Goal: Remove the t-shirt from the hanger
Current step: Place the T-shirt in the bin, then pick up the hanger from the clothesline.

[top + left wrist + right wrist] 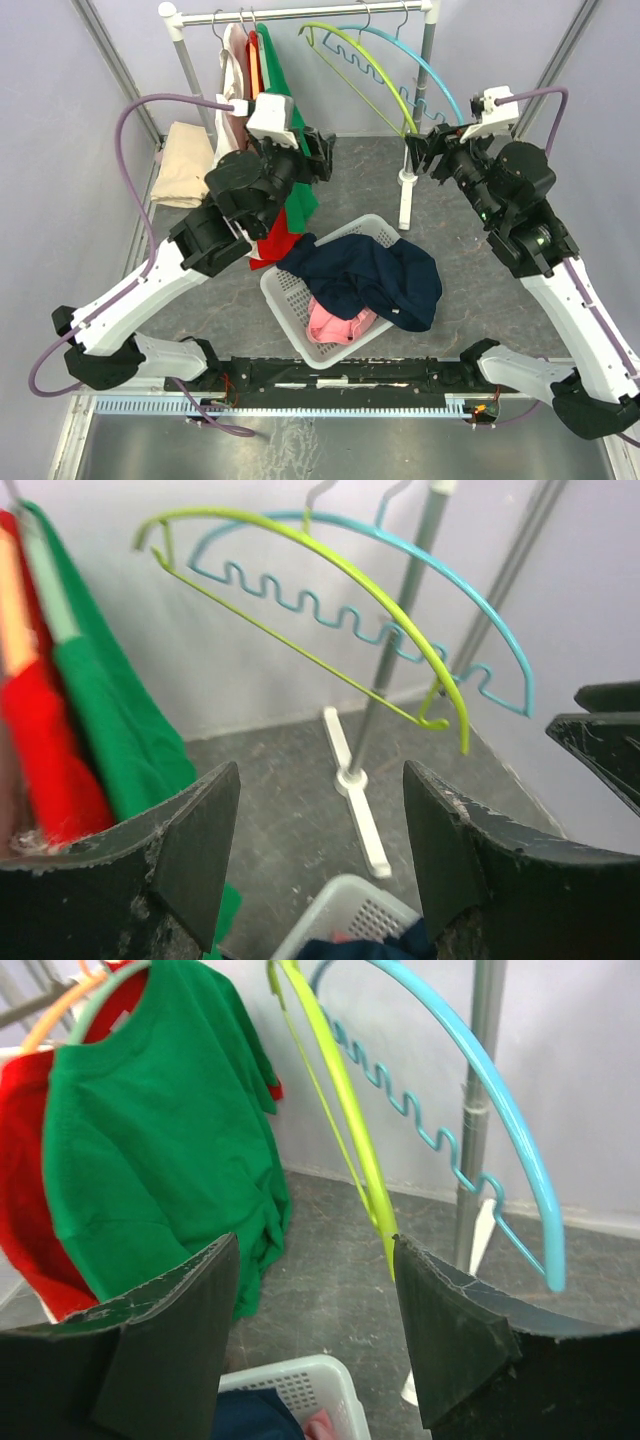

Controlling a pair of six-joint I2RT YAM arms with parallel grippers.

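One grey bench [370, 190] carries the whole setup, walled by pale panels at the back and on both sides. Across its far edge stands the clothes rack [300, 14], its right post ending in a white foot [406, 205].

Both arms reach in from the near edge and lean toward the rack. A white basket [285, 300] sits between them, near the middle of the bench. A navy garment [375, 275] spills over its right rim and a pink one [335, 325] lies beneath. A beige cloth [185, 160] lies by the left wall.

The green t-shirt [160, 1160] hangs on a pale hanger [105, 988] at the rail's left end, with a red t-shirt [25, 1210] just behind it. An open stretch of rail separates its right edge from the bare lime hanger [330, 565] and blue hanger [500, 1110].

The left gripper [320, 770] hovers at the green shirt's right edge. Its fingers are spread with nothing between them, and the cloth lies outside the left finger. The right gripper [314, 1245] is near the right post, its fingers likewise parted and empty, facing the lime hanger's lower end.
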